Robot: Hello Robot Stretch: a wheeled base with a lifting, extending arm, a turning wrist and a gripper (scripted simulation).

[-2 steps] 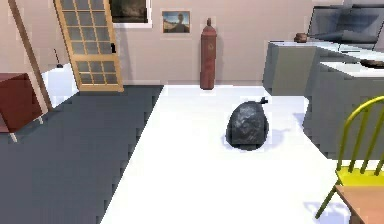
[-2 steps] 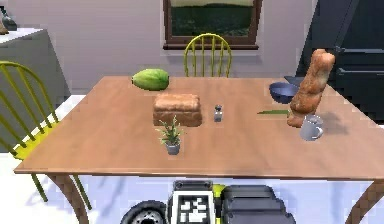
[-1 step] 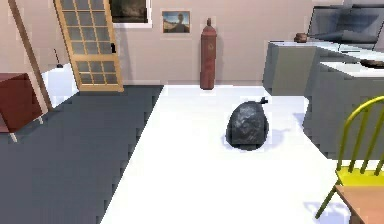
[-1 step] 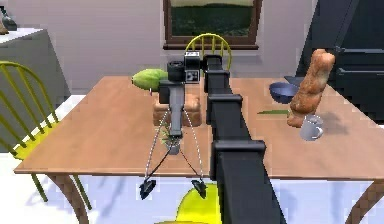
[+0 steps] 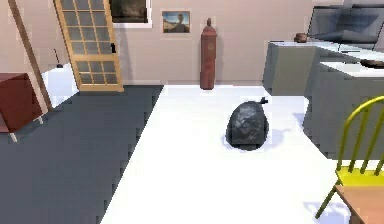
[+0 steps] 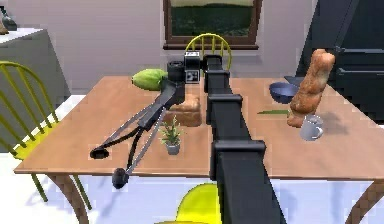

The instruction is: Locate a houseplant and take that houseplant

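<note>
In the arm side view, the rounded top of a yellow chair (image 6: 200, 206) sits at the bottom edge, just left of the dark arm (image 6: 236, 150), which rises up the middle of the frame over a wooden table (image 6: 330, 160). From the arm's far end the gripper (image 6: 110, 167) runs down toward the lower left, with its thin fingers (image 6: 135, 122) lying above the tabletop. The houseplant (image 6: 172, 136), a small green tuft in a pale pot, stands on the table left of centre, just beside the lower finger. Whether the gripper has hold of anything cannot be told, nor whether it touches the plant.

Right of the arm stand a pale mug (image 6: 312, 128), an upright loaf of bread (image 6: 316, 85) and, further up, a blue bowl (image 6: 282, 92). A green rounded thing (image 6: 149, 78) lies at the table's far left side. Beyond the table are a second yellow chair (image 6: 207, 44) and a window (image 6: 212, 18).

In the forward view, a yellow chair back (image 5: 366, 140) fills the lower right. A dark tied bag (image 5: 250, 125) sits on the white floor at centre. Further up, a tall red cylinder (image 5: 208, 55) stands against the wall, with a glazed door (image 5: 90, 45) at upper left.
</note>
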